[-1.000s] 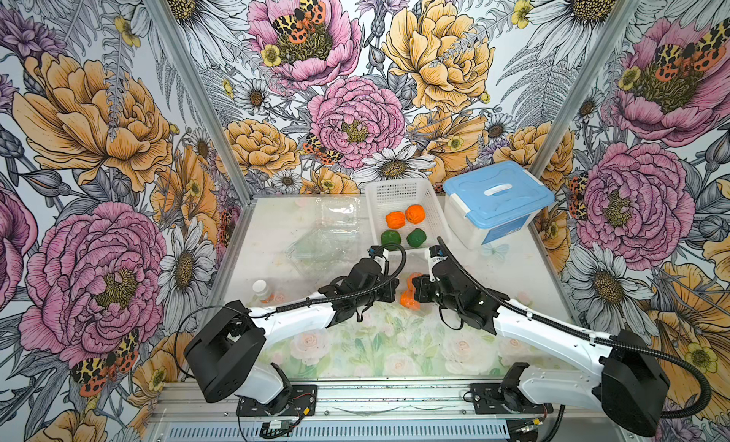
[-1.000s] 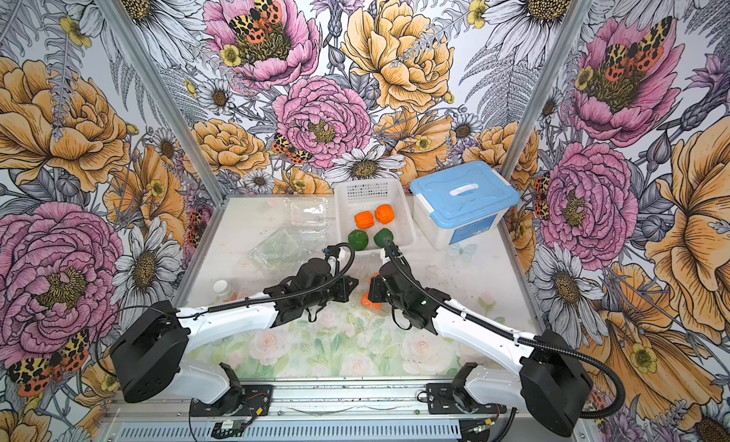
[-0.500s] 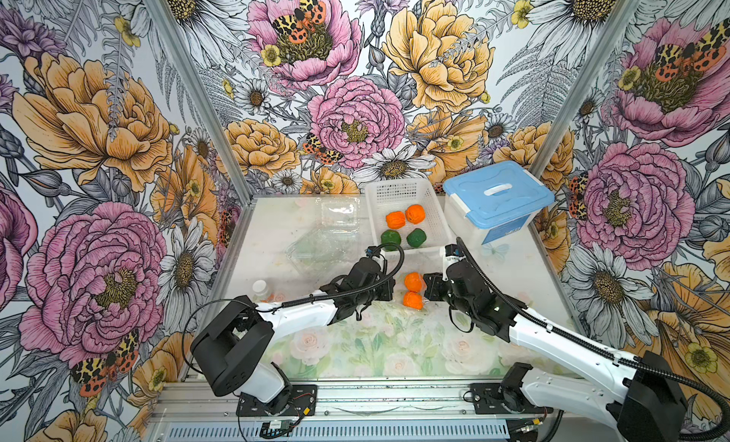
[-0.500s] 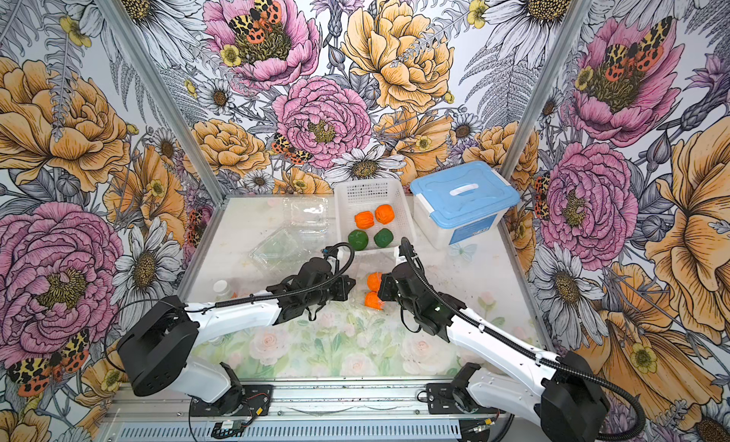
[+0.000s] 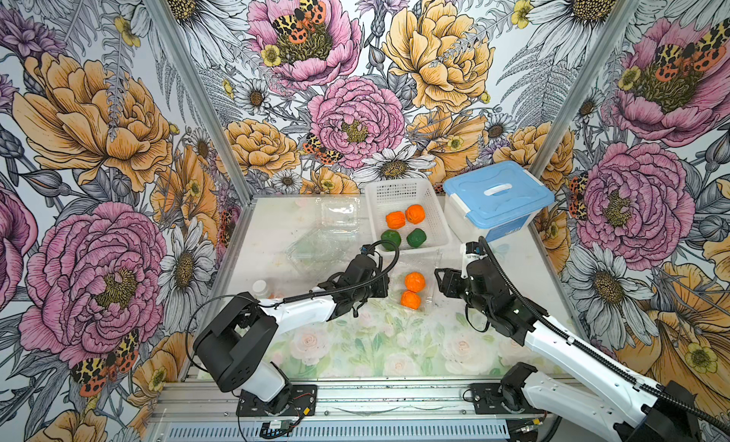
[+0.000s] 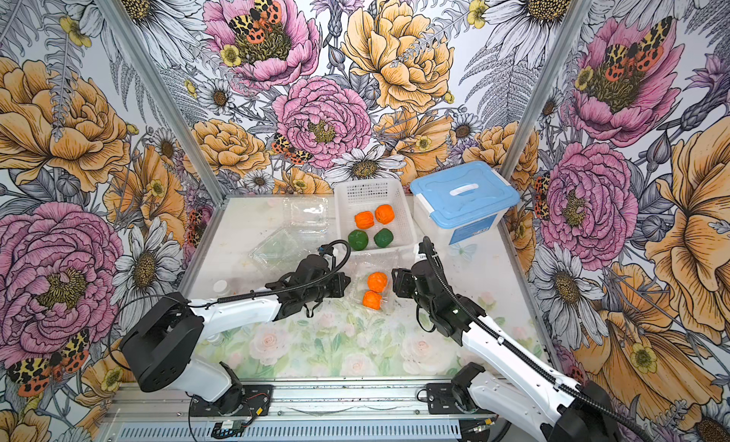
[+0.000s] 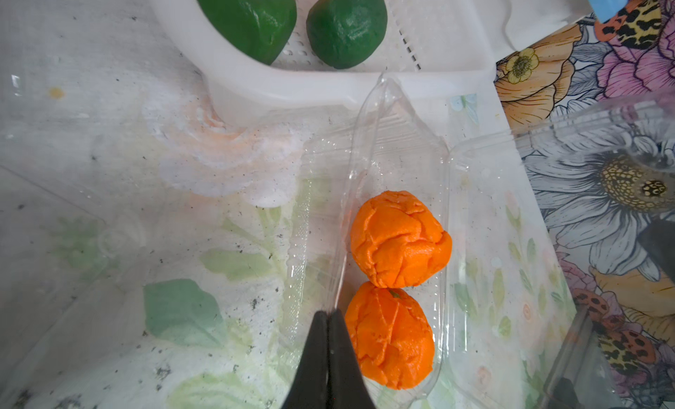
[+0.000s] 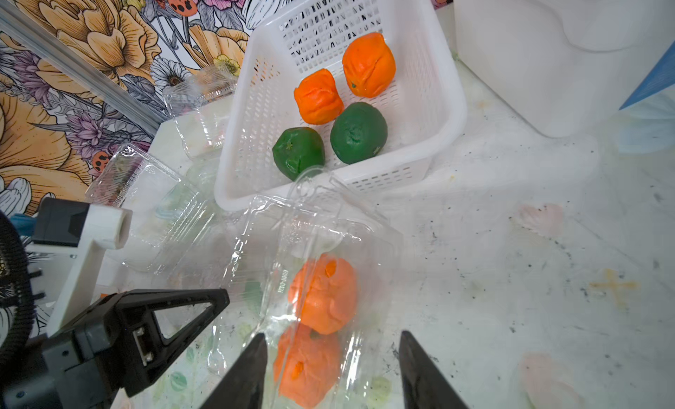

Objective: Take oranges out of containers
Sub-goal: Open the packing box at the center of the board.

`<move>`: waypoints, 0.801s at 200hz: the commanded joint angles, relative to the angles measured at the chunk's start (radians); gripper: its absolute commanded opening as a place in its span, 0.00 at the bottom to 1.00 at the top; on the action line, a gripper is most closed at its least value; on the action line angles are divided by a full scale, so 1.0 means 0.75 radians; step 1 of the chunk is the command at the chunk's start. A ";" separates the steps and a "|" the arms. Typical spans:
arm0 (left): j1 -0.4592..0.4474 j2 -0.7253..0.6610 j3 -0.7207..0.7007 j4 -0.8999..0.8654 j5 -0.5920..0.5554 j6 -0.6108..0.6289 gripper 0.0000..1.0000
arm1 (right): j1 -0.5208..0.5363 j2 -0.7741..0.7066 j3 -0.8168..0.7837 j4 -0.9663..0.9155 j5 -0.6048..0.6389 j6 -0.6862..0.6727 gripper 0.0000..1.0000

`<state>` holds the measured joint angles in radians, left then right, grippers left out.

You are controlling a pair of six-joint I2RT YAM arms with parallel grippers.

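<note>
1. The left fingers (image 7: 328, 356) are pressed fully together on a thin clear edge of the open clamshell (image 7: 401, 144), right beside the near orange (image 7: 389, 337). I cannot tell whether that edge belongs to the lid or to the tray.
2. The open clamshell sits mid-bench, between the two arms. The near orange and the far orange (image 5: 414, 281) lie inside it, touching each other.
3. The right fingers (image 5: 439, 282) stand moderately apart and grip nothing. In both top views they are just beside the clamshell, on the side opposite the left fingers. I cannot tell whether they touch the plastic. In the right wrist view the near orange shows between the tips, hazy through clear plastic.
4. The basket (image 5: 442, 223) stands just behind the open clamshell. It holds two basket oranges (image 5: 395, 219) side by side and touching. Two green fruits (image 5: 391, 239) lie by its front wall, slightly apart.
5. The tub (image 5: 497, 199), with its blue lid on, stands to the right of the basket.
6. To the left of the basket lie the rear clamshell (image 5: 339, 211), flat, and the tilted clamshell (image 5: 316, 246). Both are empty.
7. All of this rests on the flower-printed bench (image 5: 355, 353).
</note>
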<state>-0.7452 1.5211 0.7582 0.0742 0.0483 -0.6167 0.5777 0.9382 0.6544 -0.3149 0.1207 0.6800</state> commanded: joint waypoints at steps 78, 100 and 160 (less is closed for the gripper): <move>0.111 -0.123 0.006 -0.042 -0.017 0.113 0.99 | -0.042 0.091 0.135 -0.063 -0.117 -0.115 0.77; 0.134 -0.132 0.002 -0.039 -0.013 0.113 0.99 | -0.044 0.141 0.159 -0.063 -0.130 -0.115 0.76; 0.158 -0.182 -0.128 0.121 -0.011 0.134 0.99 | -0.042 0.153 0.248 -0.211 0.000 -0.213 0.77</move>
<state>-0.6376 1.4269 0.7177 0.0799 0.0418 -0.5480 0.5484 1.0756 0.7788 -0.3973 0.0380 0.5781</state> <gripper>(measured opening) 0.988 0.769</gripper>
